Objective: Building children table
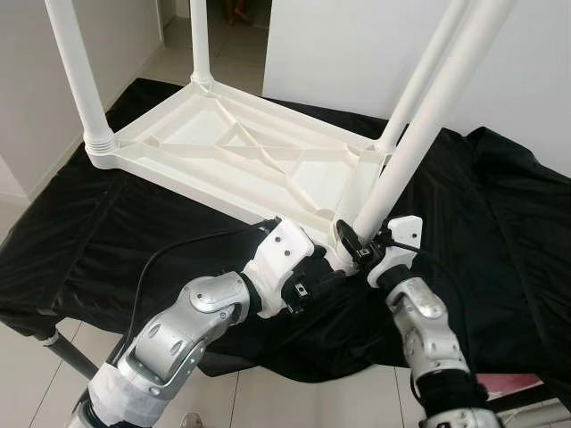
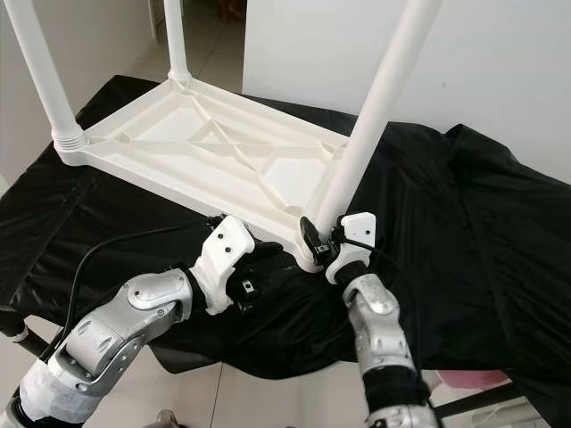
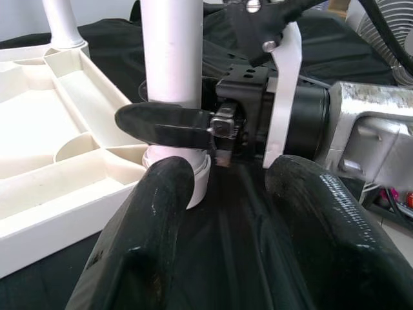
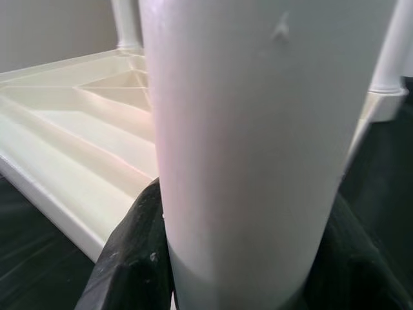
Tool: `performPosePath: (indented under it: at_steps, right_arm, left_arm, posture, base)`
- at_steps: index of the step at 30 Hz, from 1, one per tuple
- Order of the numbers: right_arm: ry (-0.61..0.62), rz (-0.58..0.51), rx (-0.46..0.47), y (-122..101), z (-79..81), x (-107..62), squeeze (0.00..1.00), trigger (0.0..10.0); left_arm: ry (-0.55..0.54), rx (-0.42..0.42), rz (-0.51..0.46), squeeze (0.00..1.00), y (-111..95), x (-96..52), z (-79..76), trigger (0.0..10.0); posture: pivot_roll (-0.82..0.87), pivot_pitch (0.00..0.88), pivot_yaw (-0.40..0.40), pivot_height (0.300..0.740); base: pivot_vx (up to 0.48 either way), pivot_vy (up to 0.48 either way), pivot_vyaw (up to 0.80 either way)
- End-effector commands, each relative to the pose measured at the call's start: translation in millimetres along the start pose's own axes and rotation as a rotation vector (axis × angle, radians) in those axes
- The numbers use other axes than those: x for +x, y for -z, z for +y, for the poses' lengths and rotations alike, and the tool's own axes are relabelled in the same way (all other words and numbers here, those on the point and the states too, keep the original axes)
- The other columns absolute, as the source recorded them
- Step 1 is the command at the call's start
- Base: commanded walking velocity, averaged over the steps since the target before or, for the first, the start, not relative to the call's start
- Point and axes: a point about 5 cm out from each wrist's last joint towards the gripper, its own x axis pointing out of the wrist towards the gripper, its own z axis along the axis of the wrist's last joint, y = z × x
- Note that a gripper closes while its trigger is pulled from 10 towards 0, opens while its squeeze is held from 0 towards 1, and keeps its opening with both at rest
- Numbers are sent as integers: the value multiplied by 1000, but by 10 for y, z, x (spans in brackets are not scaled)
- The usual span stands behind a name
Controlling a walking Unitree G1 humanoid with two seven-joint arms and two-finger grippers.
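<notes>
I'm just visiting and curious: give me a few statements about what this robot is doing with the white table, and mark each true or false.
1. The white table top lies upside down on a black cloth. True.
2. The right gripper is clamped around the near table leg. True.
3. The left gripper holds that leg too. False: its fingers are open beside the leg's base.
4. The table has only one leg fitted. False: four legs stand up from it.
5. The cloth is red. False: it is black.

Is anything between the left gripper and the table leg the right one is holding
Nothing visible does. The left gripper sits open just short of the near leg, with only black cloth beneath. The right gripper is clamped on that leg's base at the tabletop's corner.
</notes>
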Motion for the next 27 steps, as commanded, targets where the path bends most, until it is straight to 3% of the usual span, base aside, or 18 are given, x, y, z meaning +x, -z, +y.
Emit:
performPosePath:
  at_steps: [1, 2, 6, 15, 16, 19, 20, 25, 27]
  right_arm:
    - [144, 55, -11, 79, -158, -73, 0, 10000]
    - [216, 67, 13, 88, -131, -102, 0, 10000]
    - [316, 79, -10, 77, -75, -167, 0, 10000]
    - [342, 79, -34, 78, -98, -205, 0, 10000]
    - [339, 78, -29, 68, -78, -201, 573, 10000]
    - [334, 74, -29, 55, -68, -196, 573, 10000]
    - [320, 69, -28, 40, -58, -189, 1000, 10000]
    - [262, 52, -40, 3, -49, -166, 1000, 10000]
    - [159, 31, -41, -51, -85, -138, 1000, 10000]
  left_arm:
    - [31, -3, -1, 0, 17, 17, -16, 10000]
    - [25, -6, -3, 0, 22, 18, -9, 10000]
    - [8, -14, -11, 0, 23, 25, 8, 10000]
    - [-9, -26, -18, 0, 43, 38, 29, 10000]
    - [-10, -28, -19, 0, 44, 38, 32, 10000]
    - [-12, -29, -20, 0, 45, 39, 36, 10000]
    - [-15, -30, -21, 0, 45, 39, 42, 10000]
    - [-19, -31, -21, 0, 49, 39, 51, 10000]
    - [-16, -30, -15, 0, 64, 27, 49, 10000]
  posture:
    - [57, 49, -120, 740]
    - [56, 46, -126, 740]
    - [61, 43, -135, 740]
    - [57, 40, -145, 740]
    - [55, 39, -145, 740]
    - [53, 40, -145, 740]
    - [50, 41, -146, 740]
    - [49, 41, -140, 740]
    - [45, 43, -139, 740]
  base:
    - [0, 0, 0]
    - [0, 0, 0]
    - [0, 0, 0]
    - [0, 0, 0]
    - [0, 0, 0]
    - [0, 0, 0]
    - [0, 0, 0]
    - [0, 0, 0]
    - [0, 0, 0]
